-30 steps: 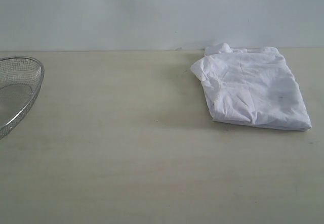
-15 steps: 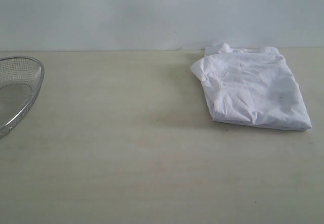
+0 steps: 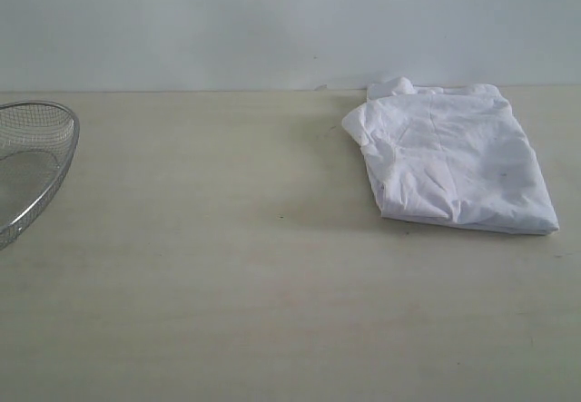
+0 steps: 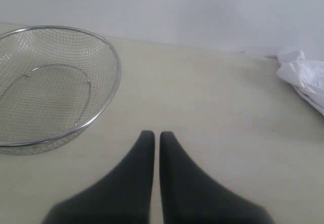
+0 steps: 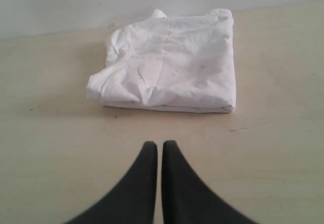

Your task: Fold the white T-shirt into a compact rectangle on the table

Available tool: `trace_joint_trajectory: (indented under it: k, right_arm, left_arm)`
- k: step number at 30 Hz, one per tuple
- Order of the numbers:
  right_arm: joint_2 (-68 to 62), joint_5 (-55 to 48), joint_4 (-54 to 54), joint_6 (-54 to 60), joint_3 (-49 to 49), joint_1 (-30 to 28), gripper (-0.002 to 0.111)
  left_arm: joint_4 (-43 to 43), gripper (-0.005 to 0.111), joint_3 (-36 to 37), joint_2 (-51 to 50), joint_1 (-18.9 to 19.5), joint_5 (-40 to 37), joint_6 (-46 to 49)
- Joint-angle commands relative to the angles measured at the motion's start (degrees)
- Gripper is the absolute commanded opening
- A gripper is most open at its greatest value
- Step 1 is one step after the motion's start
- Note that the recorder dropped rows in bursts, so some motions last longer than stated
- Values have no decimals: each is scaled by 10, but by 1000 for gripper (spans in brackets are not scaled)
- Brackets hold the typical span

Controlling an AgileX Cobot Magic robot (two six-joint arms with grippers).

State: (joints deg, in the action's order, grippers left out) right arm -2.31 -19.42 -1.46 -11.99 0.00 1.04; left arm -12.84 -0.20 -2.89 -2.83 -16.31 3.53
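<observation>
the folded white shirt point(image 3: 454, 161) is lying at the far right of the counter point(image 3: 227, 284), its folded edge facing near and its long axis hard to tell. the left pincer point(image 4: 153, 134) and the right pincer point(image 5: 156, 144) are hovering closed, gripping nothing.

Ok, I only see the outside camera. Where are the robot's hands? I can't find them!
Observer: The right gripper is shut and points at the white T-shirt, with bare table between them.
Operator: And the other one?
Observer: The left gripper is shut too, close to the wire basket.
Operator: Is anything in it?
Observer: No, its whole bowl shows here, and nothing lies inside.
</observation>
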Motion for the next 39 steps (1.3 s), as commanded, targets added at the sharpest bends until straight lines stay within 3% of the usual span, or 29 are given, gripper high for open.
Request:
trace_joint_trajectory:
  k: [1, 39]
  right_arm:
    - [4, -1, -10, 9, 0, 1, 0]
    - [4, 10, -8, 9, 0, 1, 0]
  left_arm:
    - [3, 4, 2, -3, -3, 0, -5]
    - [3, 4, 2, -3, -3, 0, -5]
